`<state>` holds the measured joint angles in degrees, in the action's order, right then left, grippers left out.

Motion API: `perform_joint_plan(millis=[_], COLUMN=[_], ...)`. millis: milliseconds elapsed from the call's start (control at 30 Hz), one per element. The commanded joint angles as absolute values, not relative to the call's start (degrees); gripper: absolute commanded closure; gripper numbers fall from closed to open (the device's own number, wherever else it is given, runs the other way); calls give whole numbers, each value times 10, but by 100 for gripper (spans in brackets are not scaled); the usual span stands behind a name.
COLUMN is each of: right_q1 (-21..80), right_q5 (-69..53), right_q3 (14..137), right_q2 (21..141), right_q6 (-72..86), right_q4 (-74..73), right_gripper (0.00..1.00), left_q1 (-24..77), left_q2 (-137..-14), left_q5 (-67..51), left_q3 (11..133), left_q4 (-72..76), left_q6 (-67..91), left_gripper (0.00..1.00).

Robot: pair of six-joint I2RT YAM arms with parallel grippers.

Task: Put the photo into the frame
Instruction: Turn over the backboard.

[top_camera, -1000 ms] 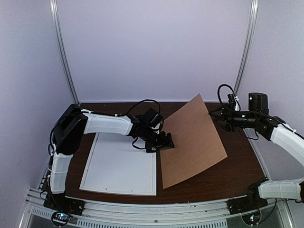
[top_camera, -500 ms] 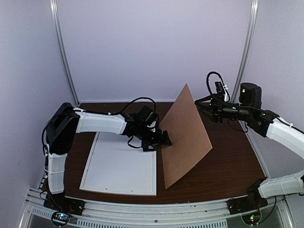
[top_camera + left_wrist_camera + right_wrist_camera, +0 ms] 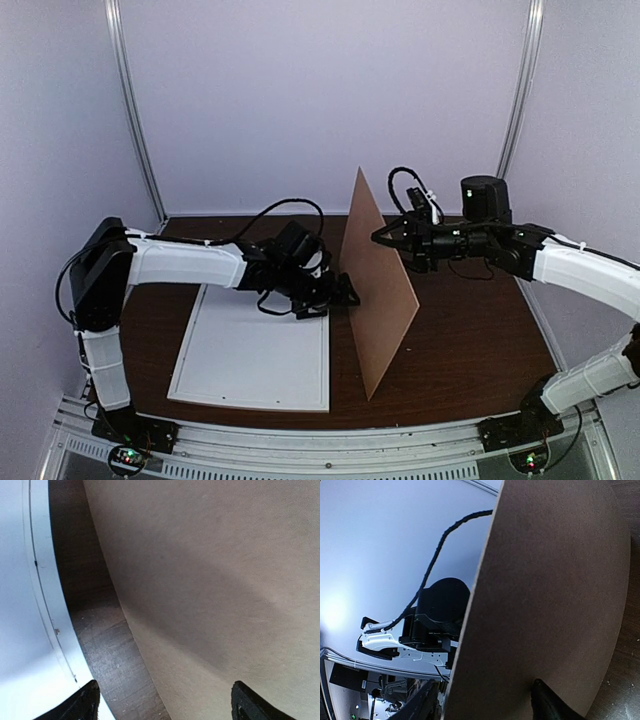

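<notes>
The white frame [image 3: 250,350] lies flat at the left of the table, and its rail shows in the left wrist view [image 3: 30,605]. Its inside looks plain white. No sunset photo shows in any view. The brown backing board [image 3: 380,290] stands almost on edge on the table right of the frame. My right gripper [image 3: 383,238] is at its upper edge, fingers wide apart astride the board [image 3: 555,605]. My left gripper [image 3: 340,293] is open at the board's lower left side, and the board [image 3: 225,580] fills the right part of that wrist view.
The dark wooden table [image 3: 470,330] runs right of the board to the enclosure wall. White walls and metal posts [image 3: 135,120] close in the back and sides. The left arm's cable [image 3: 290,210] loops above the frame's far edge.
The right gripper has moved left and tipped the board from a lean up to nearly vertical. The left gripper has stayed at the board's lower left edge.
</notes>
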<state>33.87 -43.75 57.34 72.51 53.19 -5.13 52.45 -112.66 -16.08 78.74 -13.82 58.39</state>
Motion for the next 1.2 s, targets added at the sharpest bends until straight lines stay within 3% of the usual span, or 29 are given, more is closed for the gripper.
perform_joint_plan(millis=[0, 367, 1167], right_q1=[358, 385, 400], right_q5=[-434, -418, -423], right_q3=[602, 666, 692], right_q2=[744, 770, 788], right_q6=[528, 511, 510], right_q4=[-70, -101, -92], right_gripper=[36, 22, 20], left_q1=[513, 487, 460], left_q2=[-1060, -970, -912], left_q5=[-129, -100, -190], left_q3=[781, 793, 804], left_q4=[-139, -210, -112], left_q6=[550, 500, 552], left_gripper=[8, 5, 2])
